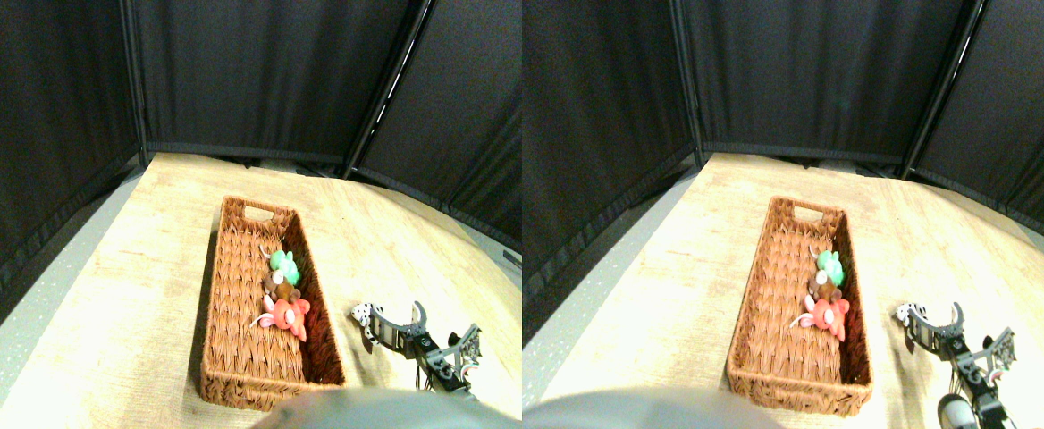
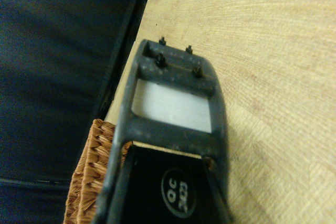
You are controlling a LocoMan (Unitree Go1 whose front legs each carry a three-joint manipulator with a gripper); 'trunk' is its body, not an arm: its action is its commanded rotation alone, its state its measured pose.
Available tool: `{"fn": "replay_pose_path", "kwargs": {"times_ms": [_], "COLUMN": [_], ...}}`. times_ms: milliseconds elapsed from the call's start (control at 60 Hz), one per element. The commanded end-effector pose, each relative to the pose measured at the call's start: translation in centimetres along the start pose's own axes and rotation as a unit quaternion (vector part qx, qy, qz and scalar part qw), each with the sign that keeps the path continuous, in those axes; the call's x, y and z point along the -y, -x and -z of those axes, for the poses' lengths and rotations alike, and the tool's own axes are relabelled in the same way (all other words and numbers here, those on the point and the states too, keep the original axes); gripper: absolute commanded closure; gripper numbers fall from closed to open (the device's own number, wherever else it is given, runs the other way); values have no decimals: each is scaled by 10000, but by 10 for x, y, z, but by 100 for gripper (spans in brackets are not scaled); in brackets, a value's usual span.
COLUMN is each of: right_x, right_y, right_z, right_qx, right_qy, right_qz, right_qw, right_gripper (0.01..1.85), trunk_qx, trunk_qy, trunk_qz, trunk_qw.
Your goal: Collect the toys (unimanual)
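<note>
Jaws of the right gripper (image 1: 377, 323) sit at the lower right of the left half of the stereo view, low over the pale wooden surface (image 1: 111, 295); they are apart. A black-and-white spotted toy (image 1: 362, 314) lies right at their tip, on the surface just to the right of the wicker basket (image 1: 234, 357). The basket runs lengthwise up the middle of the frame, a handle slot in its far end. Inside it, along the right wall, three toys touch in a row: a green toy (image 1: 286, 263) uppermost, a brown toy (image 1: 282, 288) in the middle, a red-pink toy (image 1: 287, 314) lowest. Dark curtain panels (image 1: 263, 71) close off the back.

The wrist view shows the dark jaw frame (image 2: 173, 129) over wood grain, with a basket corner at the lower left; no toy appears there.
</note>
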Motion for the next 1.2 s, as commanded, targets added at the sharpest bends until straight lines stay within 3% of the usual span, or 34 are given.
{"fn": "replay_pose_path", "kwargs": {"times_ms": [17,250,467,533,667,733,783,817,833,867,933,1017,1200], "right_x": [1,15,31,35,43,45,46,46,46,44,39,37,30], "right_y": [-7,-26,-40,-43,-49,-50,-49,-50,-50,-50,-49,-48,-42], "right_z": [0,2,1,1,2,3,4,6,6,8,9,8,5], "right_qx": [-26,-456,-527,-560,-531,-583,-539,-402,-402,-176,3,75,55], "right_qy": [-36,-400,-430,-364,-301,-255,-417,-426,-426,-189,35,-426,-201], "right_qz": [79,256,592,567,695,668,696,573,573,475,597,671,336], "right_qw": [10000,9978,9959,9962,9957,9957,9952,9966,9966,9985,9982,9968,9992], "right_gripper": [98,104,94,99,87,94,113,144,144,179,175,171,168], "trunk_qx": [27,19,-9,-15,-53,-61,-61,-61,-61,-61,-54,-52,-7], "trunk_qy": [157,212,238,238,216,220,220,220,220,220,213,220,225], "trunk_qz": [9,-68,-107,-114,-125,-130,-130,-130,-130,-130,-140,-141,-150], "trunk_qw": [9999,9998,9997,9997,9997,9997,9997,9997,9997,9997,9997,9996,9996]}}
